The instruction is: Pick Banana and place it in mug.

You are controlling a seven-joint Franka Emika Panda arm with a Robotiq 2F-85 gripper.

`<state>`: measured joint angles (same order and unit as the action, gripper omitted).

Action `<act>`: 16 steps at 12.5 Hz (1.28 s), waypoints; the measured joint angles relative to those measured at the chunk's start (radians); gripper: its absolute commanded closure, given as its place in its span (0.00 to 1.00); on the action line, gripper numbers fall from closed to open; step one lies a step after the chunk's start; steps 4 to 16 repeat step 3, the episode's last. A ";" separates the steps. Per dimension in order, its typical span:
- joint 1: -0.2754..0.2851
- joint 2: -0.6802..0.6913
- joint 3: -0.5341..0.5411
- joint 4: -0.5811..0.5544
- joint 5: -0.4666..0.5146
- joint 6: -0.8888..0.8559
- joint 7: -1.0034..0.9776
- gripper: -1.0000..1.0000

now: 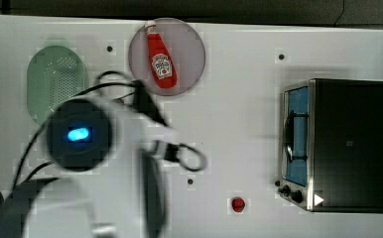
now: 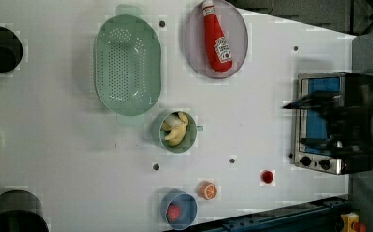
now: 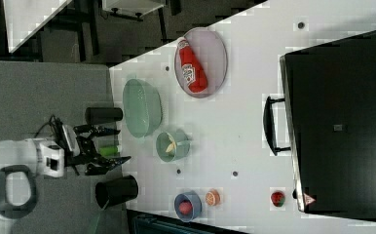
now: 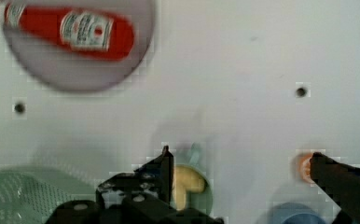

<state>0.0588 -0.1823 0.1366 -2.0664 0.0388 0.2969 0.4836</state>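
Since the banana (image 2: 176, 129) already lies inside the mug (image 2: 175, 131) on the worktop (image 2: 252, 125), the claw (image 3: 103, 148) hangs spread and empty, so only pulling clear seems left

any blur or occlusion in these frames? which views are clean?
Top view: the arm is a big smeared blur hiding the middle of the table. Left view: clean on the mug and banana, but the toaster oven edge is ghosted. Right view: sharp enough. Wrist view: soft throughout, ketchup bottle blurred.
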 measured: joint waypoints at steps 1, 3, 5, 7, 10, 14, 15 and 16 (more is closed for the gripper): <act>-0.026 -0.011 -0.037 0.051 -0.002 -0.039 -0.040 0.00; -0.035 -0.017 -0.136 0.135 -0.027 -0.091 -0.121 0.00; -0.035 -0.017 -0.136 0.135 -0.027 -0.091 -0.121 0.00; -0.035 -0.017 -0.136 0.135 -0.027 -0.091 -0.121 0.00; -0.035 -0.017 -0.136 0.135 -0.027 -0.091 -0.121 0.00; -0.035 -0.017 -0.136 0.135 -0.027 -0.091 -0.121 0.00; -0.035 -0.017 -0.136 0.135 -0.027 -0.091 -0.121 0.00; -0.035 -0.017 -0.136 0.135 -0.027 -0.091 -0.121 0.00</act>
